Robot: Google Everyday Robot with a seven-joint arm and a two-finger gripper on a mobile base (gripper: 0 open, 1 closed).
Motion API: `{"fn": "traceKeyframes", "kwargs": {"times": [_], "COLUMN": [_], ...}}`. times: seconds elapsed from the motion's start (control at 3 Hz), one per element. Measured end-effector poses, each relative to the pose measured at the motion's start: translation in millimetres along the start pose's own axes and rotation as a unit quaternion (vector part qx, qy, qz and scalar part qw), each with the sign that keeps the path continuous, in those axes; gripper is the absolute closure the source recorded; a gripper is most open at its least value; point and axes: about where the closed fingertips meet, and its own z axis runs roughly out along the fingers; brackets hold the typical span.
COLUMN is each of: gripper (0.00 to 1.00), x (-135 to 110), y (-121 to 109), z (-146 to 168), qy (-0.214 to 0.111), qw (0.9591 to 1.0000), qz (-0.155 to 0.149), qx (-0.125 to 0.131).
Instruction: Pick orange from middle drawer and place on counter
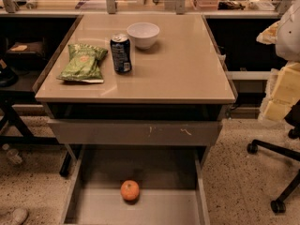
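Claw in view, open and empty — smooth round orange (pixel 130 190) rests in flat-floored grey middle drawer (pixel 159 210).

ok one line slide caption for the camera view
The orange lies in the pulled-out middle drawer below the counter holding chip bag, soda can and bowl; gripper at right edge.

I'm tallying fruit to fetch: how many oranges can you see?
1. The orange lies on the floor of the open middle drawer, near its centre. The drawer's back is shadowed, so more may hide there. The gripper is in view.
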Motion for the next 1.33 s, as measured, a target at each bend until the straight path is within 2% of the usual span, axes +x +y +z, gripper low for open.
{"fn": "traceKeyframes", "kwargs": {"times": [0.33,0.67,1.0,1.33], "gripper": [0.0,0.0,0.0,0.0], "x": [0.0,8.3,5.1,3.7], "y": [0.0,6.3,33.5,64.6], "z": [0.0,18.1,56.0,120.0], "qy": [0.0,-0.004,-0.026,-0.041], "qw": [1.0,0.9998,0.9987,0.9958], "qz": [0.0,0.018,0.036,0.053], "qx": [0.0,-0.009,-0.026,-0.063]}}
